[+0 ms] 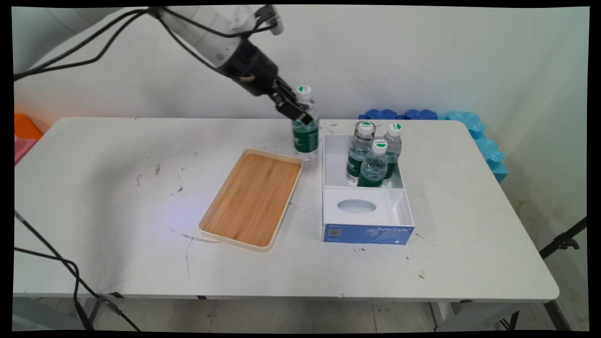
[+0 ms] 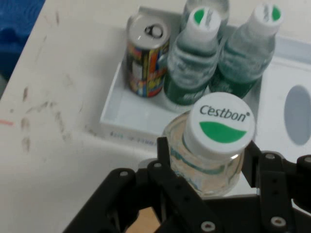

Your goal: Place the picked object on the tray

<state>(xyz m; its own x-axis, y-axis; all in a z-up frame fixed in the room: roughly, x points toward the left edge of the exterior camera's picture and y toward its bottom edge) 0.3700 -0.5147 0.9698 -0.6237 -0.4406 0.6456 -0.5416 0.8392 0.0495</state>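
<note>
My gripper (image 1: 297,109) (image 2: 208,158) is shut on the upper body of a clear water bottle (image 1: 305,134) (image 2: 214,145) with a green label and a white Cestbon cap. The bottle stands upright just beyond the far right corner of a wooden tray (image 1: 253,197); I cannot tell whether its base touches the table. Right of it is a white box (image 1: 328,159) (image 2: 121,104). Its far compartment holds three similar bottles (image 1: 374,165) (image 2: 192,63) and a colourful drink can (image 1: 364,126) (image 2: 146,53).
The box's near compartment holds a white tissue pack with an oval opening (image 1: 357,205), above a blue Byte Style front (image 1: 368,233). Blue foam pieces (image 1: 483,141) lie at the table's far right corner. Orange and pink objects (image 1: 23,134) sit at the left edge.
</note>
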